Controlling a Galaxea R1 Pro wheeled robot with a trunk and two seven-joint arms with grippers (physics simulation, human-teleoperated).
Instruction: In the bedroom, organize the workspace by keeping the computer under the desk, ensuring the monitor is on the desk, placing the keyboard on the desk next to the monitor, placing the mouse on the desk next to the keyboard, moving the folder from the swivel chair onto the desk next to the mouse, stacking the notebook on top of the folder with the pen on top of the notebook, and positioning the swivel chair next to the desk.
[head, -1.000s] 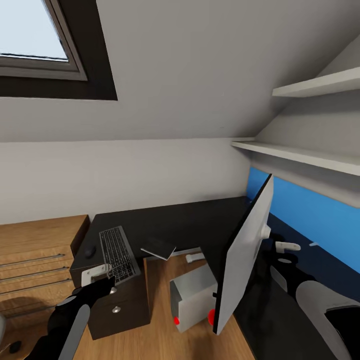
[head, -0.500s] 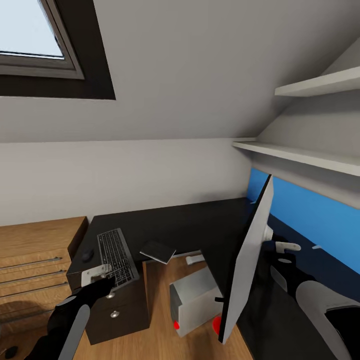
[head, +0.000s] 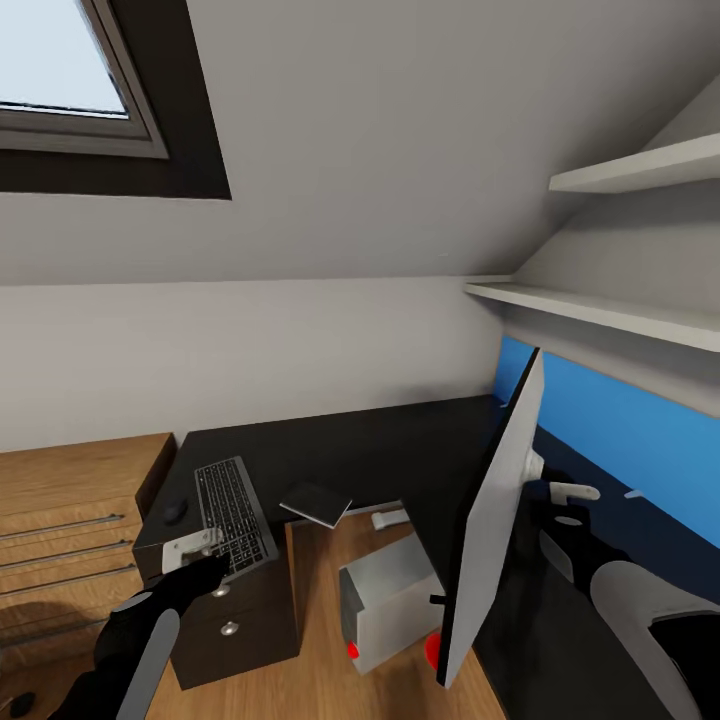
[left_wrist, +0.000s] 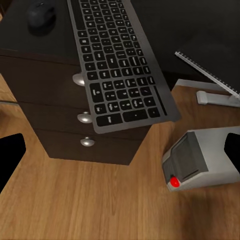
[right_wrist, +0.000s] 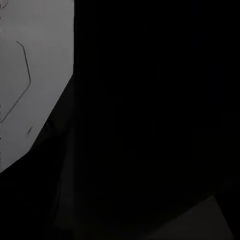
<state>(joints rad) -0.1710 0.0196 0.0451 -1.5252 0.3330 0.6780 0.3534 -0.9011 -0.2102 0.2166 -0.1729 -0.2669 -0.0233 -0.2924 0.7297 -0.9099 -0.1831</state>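
The keyboard lies on the left end of the black desk, with the mouse beside it and the notebook on its other side. My left gripper hovers open just in front of the keyboard's near end. The monitor stands tilted, edge-on, over the desk's right wing. My right gripper is close behind it, holding it, fingers mostly hidden. The computer sits on the floor under the desk.
Black drawers with silver knobs fill the desk's left end. A light wooden cabinet stands to the left of the desk. White shelves and a blue wall panel hang over the right wing. A sloped ceiling is close above.
The view shifted slightly. The monitor tipped more upright in my right gripper a second ago and has held still since. The left arm has not moved.
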